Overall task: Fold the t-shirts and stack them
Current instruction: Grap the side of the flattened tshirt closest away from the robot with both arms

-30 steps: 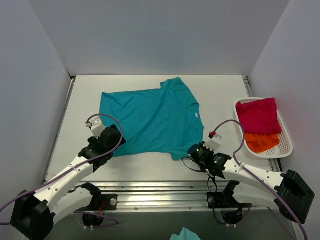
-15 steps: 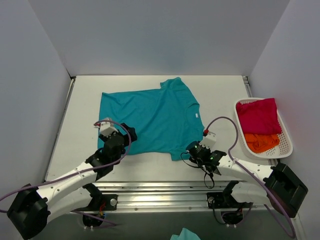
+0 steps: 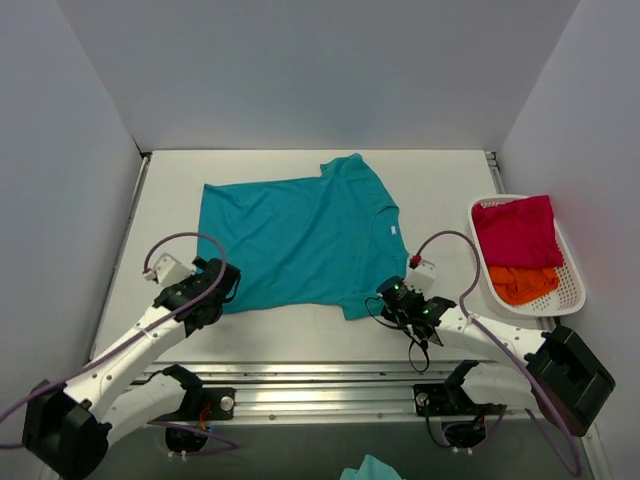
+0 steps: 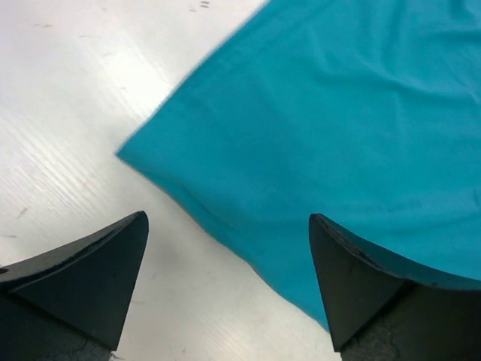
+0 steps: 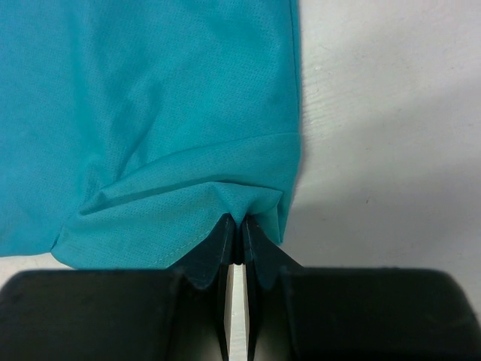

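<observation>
The teal t-shirt [image 3: 300,240] lies spread flat on the white table, with its small white neck label [image 3: 393,230] toward the right. My right gripper [image 3: 385,297] is shut on the near sleeve's hem, and the teal cloth [image 5: 180,135] puckers between its fingers [image 5: 222,237]. My left gripper [image 3: 225,290] is open and empty just above the shirt's near-left hem corner [image 4: 124,154]; its fingers [image 4: 98,271] straddle the teal edge [image 4: 316,150]. The crimson-magenta t-shirt [image 3: 515,230] and the orange t-shirt [image 3: 523,284] lie bunched in the basket.
A white slotted basket [image 3: 572,290] sits at the table's right edge. Grey walls enclose the left, back and right. A metal rail [image 3: 320,375] runs along the near edge. A scrap of teal cloth [image 3: 372,468] shows below the rail.
My left gripper has swung slightly left from over the shirt's near hem to its near-left corner. My right gripper has stayed at the near sleeve, shifting slightly.
</observation>
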Controlling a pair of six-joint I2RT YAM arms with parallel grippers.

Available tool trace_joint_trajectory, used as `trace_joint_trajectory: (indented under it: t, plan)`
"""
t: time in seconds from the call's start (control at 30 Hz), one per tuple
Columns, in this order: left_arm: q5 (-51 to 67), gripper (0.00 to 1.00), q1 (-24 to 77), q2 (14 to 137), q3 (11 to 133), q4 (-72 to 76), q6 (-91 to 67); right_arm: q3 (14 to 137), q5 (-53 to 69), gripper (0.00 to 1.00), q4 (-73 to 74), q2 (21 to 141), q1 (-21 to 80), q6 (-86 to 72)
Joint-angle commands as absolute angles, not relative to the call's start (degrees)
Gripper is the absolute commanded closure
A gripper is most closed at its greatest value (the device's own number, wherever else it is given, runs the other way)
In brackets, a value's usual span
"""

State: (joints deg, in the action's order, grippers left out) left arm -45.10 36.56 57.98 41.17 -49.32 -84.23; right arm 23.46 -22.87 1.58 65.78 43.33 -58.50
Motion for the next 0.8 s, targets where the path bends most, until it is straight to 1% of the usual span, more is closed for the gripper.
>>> trace_joint_trajectory:
  t: [0.0, 0.07, 0.17, 0.2, 0.3, 0.43, 0.57, 0.77]
  plan:
    - [-33.33, 0.07, 26.04, 51.78, 34.65, -42.03, -76.76, 23.47, -21.8, 1.0, 1.24, 65.13, 41.49, -56.78]
    - [-31.73, 0.08, 22.34, 49.22, 32.79, -40.96, -75.41, 23.12, -20.14, 1.0, 0.79, 65.04, 40.09, -56.25]
    - [-30.68, 0.08, 20.92, 49.22, 32.35, -39.3, -74.1, 22.76, -18.99, 1.0, 0.53, 65.04, 38.94, -55.64]
    - [-28.59, 0.08, 20.13, 49.74, 31.56, -37.9, -73.22, 22.59, -18.98, 1.0, 0.53, 64.95, 38.76, -55.72]
    - [-24.63, 0.1, 19.43, 53.51, 29.71, -31.83, -72.69, 22.5, -18.9, 1.0, -1.14, 64.95, 38.41, -55.46]
    - [-22.33, 0.16, 19.51, 59.57, 28.48, -25.51, -72.95, 22.41, -18.72, 1.0, -1.23, 65.21, 37.97, -55.46]
    - [-22.41, 0.21, 19.51, 61.08, 28.3, -24.96, -73.3, 22.5, -18.81, 1.0, -1.06, 65.48, 37.71, -55.55]
    - [-24.78, 0.22, 19.51, 57.31, 28.74, -31.11, -74.0, 22.41, -19.16, 1.0, -0.7, 65.04, 37.44, -55.99]
